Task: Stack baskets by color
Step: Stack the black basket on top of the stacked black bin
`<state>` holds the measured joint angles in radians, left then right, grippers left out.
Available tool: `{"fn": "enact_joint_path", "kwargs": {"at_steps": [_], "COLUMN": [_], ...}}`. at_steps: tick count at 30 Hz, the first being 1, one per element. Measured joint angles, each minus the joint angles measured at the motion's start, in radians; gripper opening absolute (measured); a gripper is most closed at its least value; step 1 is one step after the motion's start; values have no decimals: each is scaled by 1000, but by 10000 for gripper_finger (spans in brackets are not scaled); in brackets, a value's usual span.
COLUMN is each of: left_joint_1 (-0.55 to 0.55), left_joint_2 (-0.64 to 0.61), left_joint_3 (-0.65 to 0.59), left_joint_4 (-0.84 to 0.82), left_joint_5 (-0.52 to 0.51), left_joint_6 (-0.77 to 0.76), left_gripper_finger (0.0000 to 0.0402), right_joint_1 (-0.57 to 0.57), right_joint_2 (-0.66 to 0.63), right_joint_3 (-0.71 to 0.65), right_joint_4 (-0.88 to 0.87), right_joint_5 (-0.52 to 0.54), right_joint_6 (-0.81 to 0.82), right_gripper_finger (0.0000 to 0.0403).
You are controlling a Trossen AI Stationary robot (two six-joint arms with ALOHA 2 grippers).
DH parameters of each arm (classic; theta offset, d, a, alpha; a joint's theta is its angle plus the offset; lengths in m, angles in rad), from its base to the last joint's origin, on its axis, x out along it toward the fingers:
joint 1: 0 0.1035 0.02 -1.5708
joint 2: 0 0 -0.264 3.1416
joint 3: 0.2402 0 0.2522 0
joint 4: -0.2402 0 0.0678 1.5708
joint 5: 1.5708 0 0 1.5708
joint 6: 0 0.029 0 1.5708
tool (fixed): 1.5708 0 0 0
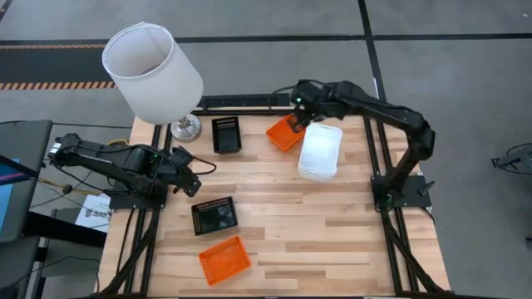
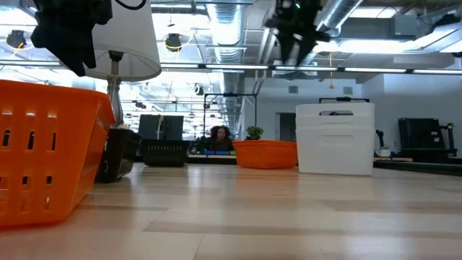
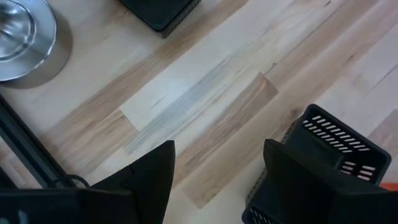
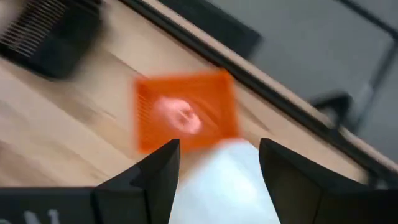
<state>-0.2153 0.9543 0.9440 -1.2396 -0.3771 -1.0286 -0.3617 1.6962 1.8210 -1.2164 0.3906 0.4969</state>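
Note:
A stack of white baskets [image 1: 321, 151] stands on the table at the far right, with an orange basket [image 1: 285, 133] right beside it on its left. My right gripper [image 1: 298, 121] hangs open above these two, touching neither; its wrist view looks down on the orange basket [image 4: 186, 112] and the white stack [image 4: 230, 186]. One black basket [image 1: 226, 134] sits at the far middle. A second black basket [image 1: 214, 215] and a second orange basket [image 1: 224, 259] sit near the front left. My left gripper [image 1: 188, 178] hovers open at the left, above bare wood [image 3: 217, 152].
A lamp with a big white shade [image 1: 154, 73] stands on its metal base [image 1: 184, 129] at the far left corner, close to the far black basket. Bare wood stretches across the table's middle and its near right part [image 1: 332, 241].

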Motion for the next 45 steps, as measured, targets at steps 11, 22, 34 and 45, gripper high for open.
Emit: {"fn": "enact_joint_path", "kwargs": {"at_steps": [11,22,34,45], "left_joint_1": [0,0,0,0], "left_joint_2": [0,0,1,1], "left_joint_3": [0,0,0,0], "left_joint_4": [5,5,4,3], "left_joint_5": [39,51,39,33], "left_joint_6": [-3,-4,-4,12], "left_gripper_finger": [233,233,233,233], "right_joint_1": [116,45,22,161], "right_joint_2": [244,446,525,533], "right_joint_3": [-2,-2,-3,-3], "right_joint_4": [203,202,207,119], "right_joint_5": [-22,-102,-301,-366], "right_joint_6": [-81,-155,-209,-248], "right_gripper_finger": [239,239,239,239]}}
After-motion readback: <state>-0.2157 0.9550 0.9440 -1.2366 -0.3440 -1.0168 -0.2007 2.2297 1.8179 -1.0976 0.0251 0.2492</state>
